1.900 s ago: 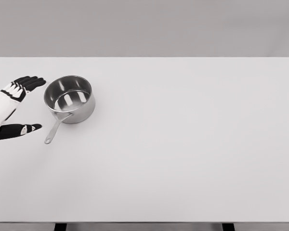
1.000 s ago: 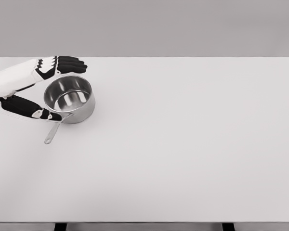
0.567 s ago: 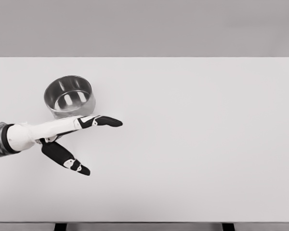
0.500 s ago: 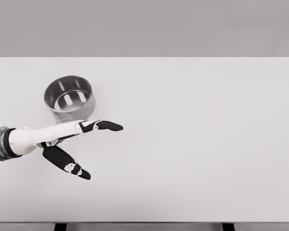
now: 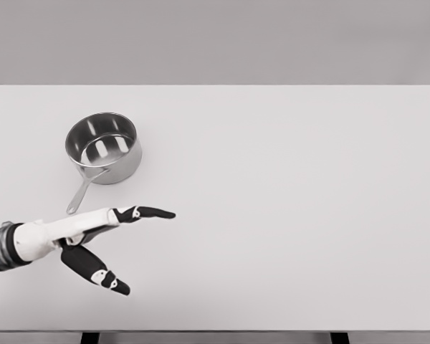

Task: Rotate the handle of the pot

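Observation:
A steel pot (image 5: pixel 104 147) stands on the white table (image 5: pixel 287 201) at the left, its thin handle (image 5: pixel 79 195) pointing toward the lower left. My left hand (image 5: pixel 122 244) hovers just in front of the pot, below the handle's tip. Its fingers (image 5: pixel 147 213) reach out to the right and the thumb (image 5: pixel 97 271) angles down; the hand is open and holds nothing. It does not touch the pot or the handle. The right arm is out of the picture.
The table's front edge (image 5: pixel 215 331) runs along the bottom of the view, with two dark legs below it. A plain grey wall stands behind the table.
My left hand swept from the pot's left side, past its rim, across the handle and down toward the front. The handle shows again. The pot has not moved.

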